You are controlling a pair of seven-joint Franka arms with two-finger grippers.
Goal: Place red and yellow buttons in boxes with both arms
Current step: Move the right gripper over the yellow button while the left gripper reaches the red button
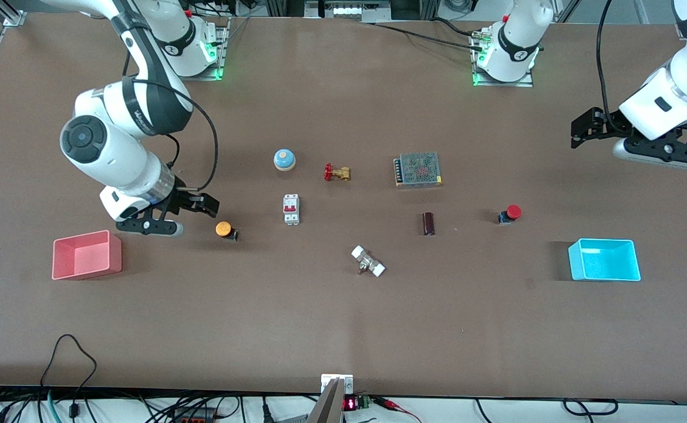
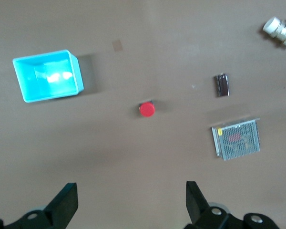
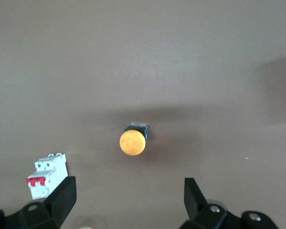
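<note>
The yellow button [image 1: 224, 229] stands on the table between the pink-red box [image 1: 88, 271] and a white circuit breaker. My right gripper [image 1: 205, 203] is open and empty, well above the table just beside the yellow button; in the right wrist view the button [image 3: 132, 142] lies ahead of the open gripper [image 3: 129, 198]. The red button [image 1: 514, 212] stands near the cyan-blue box [image 1: 605, 277]. My left gripper [image 1: 582, 131] is open and empty, high over bare table at the left arm's end. The left wrist view shows the gripper [image 2: 131, 200], the red button [image 2: 147, 109] and the cyan box [image 2: 79, 80].
Mid-table lie a blue dome [image 1: 284, 159], a brass valve with a red handle [image 1: 336, 173], a white circuit breaker [image 1: 290, 209], a mesh-covered power supply [image 1: 418, 169], a small dark block [image 1: 428, 224] and a white-ended fitting [image 1: 368, 261].
</note>
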